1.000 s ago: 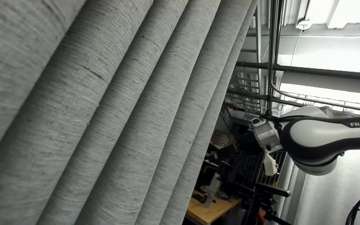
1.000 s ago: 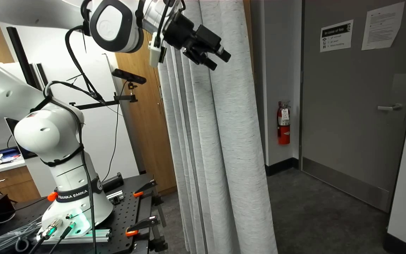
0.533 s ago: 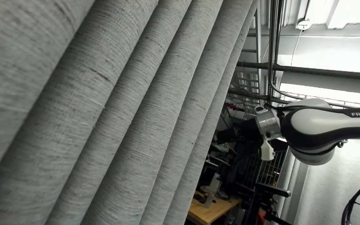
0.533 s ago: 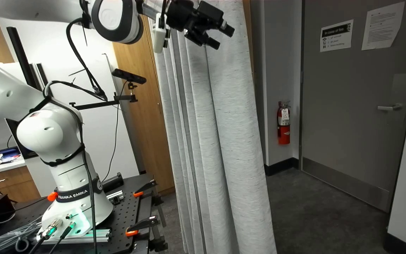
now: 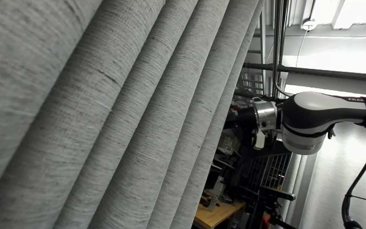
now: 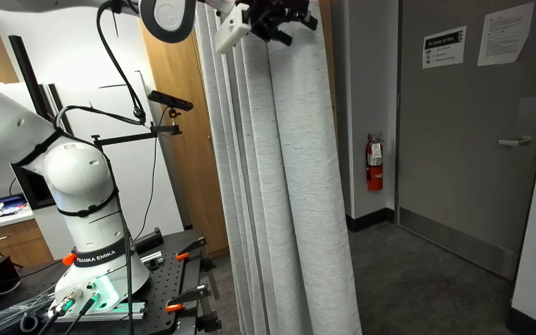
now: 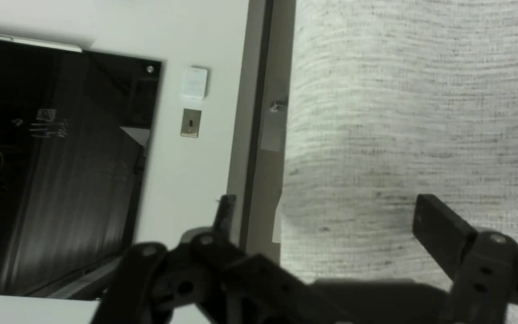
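- The pincer [image 7: 325, 210] is spread wide, gripping nothing; whether the finger [image 7: 443, 234] at 4 o'clock in the wrist view touches cloth, I cannot tell.
- The grey curtain [image 6: 310, 163] hangs in folds from 12 to 6 o'clock in an exterior view; in the wrist view its free edge [image 7: 292, 135] shows between the spread fingertips.
- Likely soft and limp, light at the edge, heavier as a whole, hardly slippery or fragile.
- Best hold: a deep pinch across that edge.
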`<state>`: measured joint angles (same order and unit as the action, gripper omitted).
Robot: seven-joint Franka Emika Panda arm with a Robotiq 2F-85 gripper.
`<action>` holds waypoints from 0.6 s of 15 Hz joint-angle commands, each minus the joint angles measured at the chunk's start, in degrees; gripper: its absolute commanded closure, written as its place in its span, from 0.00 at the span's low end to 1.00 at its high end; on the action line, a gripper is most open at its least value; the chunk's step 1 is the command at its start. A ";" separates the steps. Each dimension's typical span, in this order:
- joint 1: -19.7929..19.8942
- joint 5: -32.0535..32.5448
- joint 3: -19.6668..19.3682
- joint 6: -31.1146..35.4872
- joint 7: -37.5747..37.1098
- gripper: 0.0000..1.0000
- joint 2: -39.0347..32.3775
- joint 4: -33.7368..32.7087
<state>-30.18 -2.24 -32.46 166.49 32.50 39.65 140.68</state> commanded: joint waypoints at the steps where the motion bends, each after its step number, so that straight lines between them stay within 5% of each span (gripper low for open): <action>1: -9.98 -3.39 -7.08 -2.33 7.47 0.00 -0.94 -5.91; 3: -14.29 -3.80 -10.42 -3.16 9.41 0.03 -1.48 -8.55; 4: -16.12 -3.93 -11.95 -3.41 10.16 0.26 -1.79 -9.72; 6: -18.99 -3.86 -14.54 -4.00 11.22 0.30 -2.08 -11.48; 9: -21.55 -3.38 -17.46 -4.01 12.26 0.55 -2.72 -13.38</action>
<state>-48.60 -3.95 -47.00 164.15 41.50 38.05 130.92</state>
